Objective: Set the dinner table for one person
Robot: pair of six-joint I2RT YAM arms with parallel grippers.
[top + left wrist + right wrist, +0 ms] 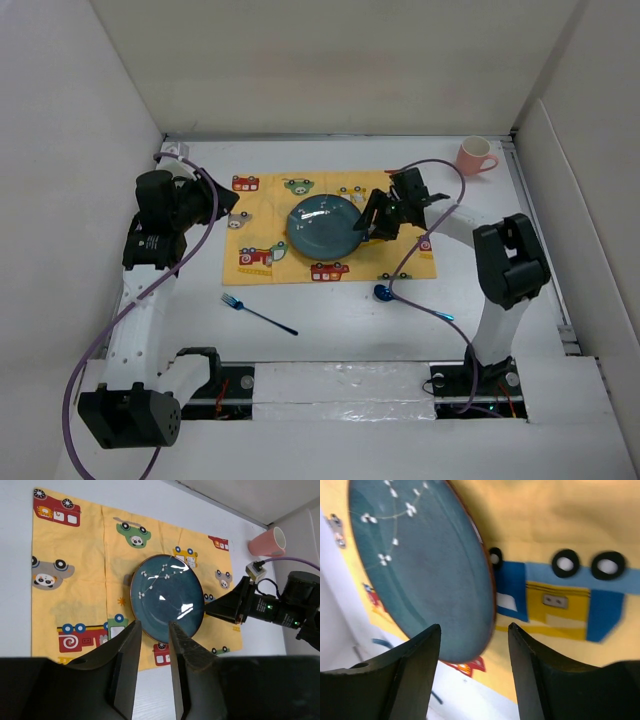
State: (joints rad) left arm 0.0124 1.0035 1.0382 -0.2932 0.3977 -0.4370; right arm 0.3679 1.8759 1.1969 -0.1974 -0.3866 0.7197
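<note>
My right claw (370, 226): released, jaws spread beside the plate (322, 226) rim.
Risk: closing askew, I could shove it, rucking the placemat (262, 222).

Blue plate (325, 225) on yellow cartoon-print placemat (268, 212); pink mug (474, 156) far right; fork (260, 315), spoon (384, 292) nearer

Left gripper (154, 625), right gripper (475, 627): jaws apart.
</note>
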